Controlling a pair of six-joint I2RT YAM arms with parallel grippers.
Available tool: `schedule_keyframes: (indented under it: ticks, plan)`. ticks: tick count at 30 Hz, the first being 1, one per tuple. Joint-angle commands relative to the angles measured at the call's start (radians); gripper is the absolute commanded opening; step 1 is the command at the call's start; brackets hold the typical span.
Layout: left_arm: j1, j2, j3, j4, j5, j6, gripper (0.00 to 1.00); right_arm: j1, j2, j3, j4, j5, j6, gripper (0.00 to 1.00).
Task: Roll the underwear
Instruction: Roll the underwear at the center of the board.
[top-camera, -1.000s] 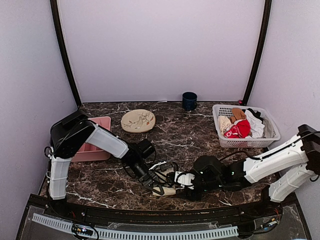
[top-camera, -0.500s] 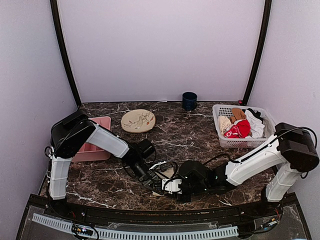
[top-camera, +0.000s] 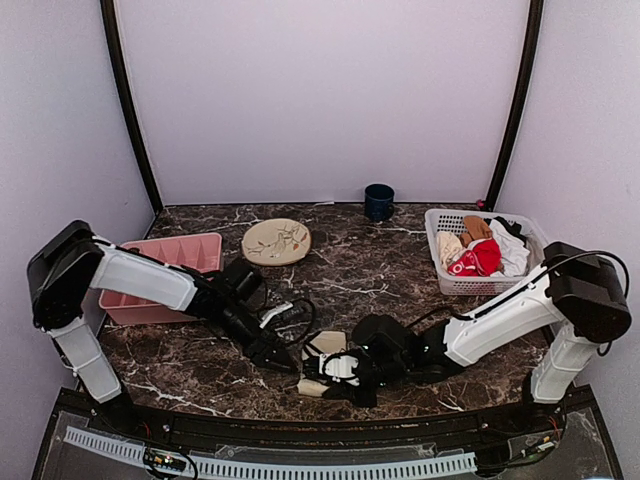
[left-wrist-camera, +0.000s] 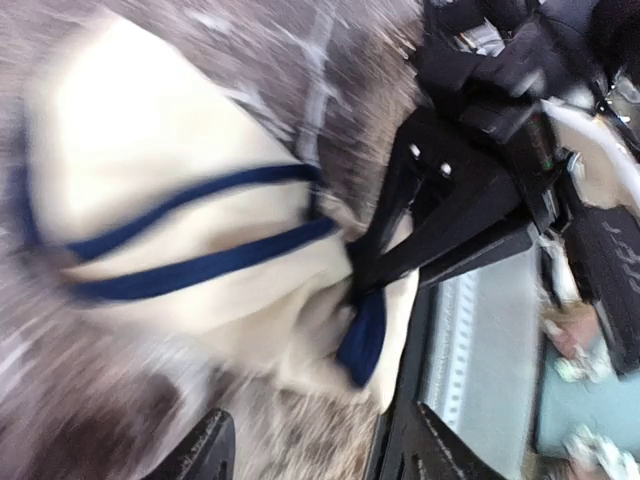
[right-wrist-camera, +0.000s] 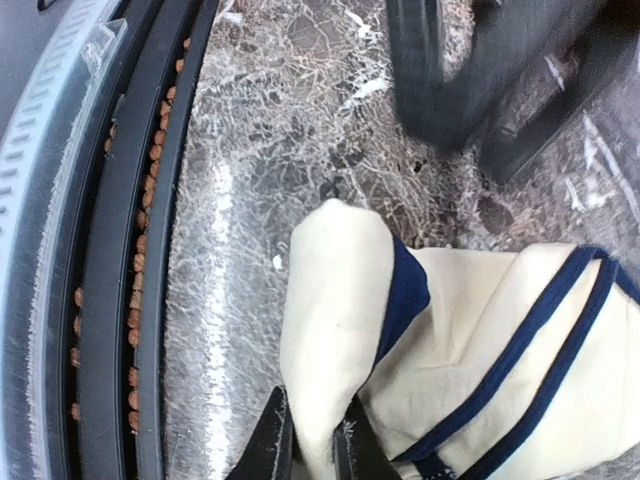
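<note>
Two grippers meet at near edge of table (top-camera: 400, 270), centre | underwear (top-camera: 326, 344): cream, dark trim, bunched there | right gripper (right-wrist-camera: 310, 447): clamped on a fold of underwear | left gripper (top-camera: 283, 357): fingers apart, empty, just left of it

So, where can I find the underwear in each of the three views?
Top view: the underwear is near the front edge, centre, between the two arms.
Left wrist view: the underwear fills the left and middle.
Right wrist view: the underwear is at lower right, one fold pinched in the right gripper.
Shared landmark: the dark marble table.
</note>
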Motion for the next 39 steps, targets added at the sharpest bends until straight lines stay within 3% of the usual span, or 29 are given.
schedule_keyframes:
  ticks: [1,7,11,15,21,29,33,39]
  plan:
    - [0.022,-0.282,-0.107,0.063,-0.342,-0.052,0.66,-0.063,0.035,0.026,0.044,-0.222,0.15,0.0]
    - [-0.004,-0.583,-0.199,0.087,-0.488,-0.003,0.7,-0.157,0.103,0.046,0.1,-0.453,0.306,0.0]
    - [-0.117,-0.655,-0.257,0.136,-0.56,0.06,0.69,-0.219,0.169,0.069,0.138,-0.594,0.441,0.0]
    - [-0.266,-0.606,-0.278,0.194,-0.675,0.123,0.67,-0.262,0.225,0.089,0.191,-0.713,0.554,0.0]
    - [-0.379,-0.402,-0.229,0.286,-0.78,0.298,0.66,-0.286,0.321,0.204,0.046,-0.801,0.606,0.0]
    - [-0.4,-0.216,-0.17,0.36,-0.782,0.406,0.61,-0.313,0.368,0.243,0.0,-0.879,0.678,0.0]
    - [-0.402,-0.145,-0.161,0.338,-0.771,0.449,0.51,-0.329,0.387,0.259,-0.007,-0.905,0.706,0.0]
    - [-0.403,-0.057,-0.147,0.248,-0.739,0.432,0.21,-0.348,0.353,0.25,0.016,-0.897,0.713,0.0]
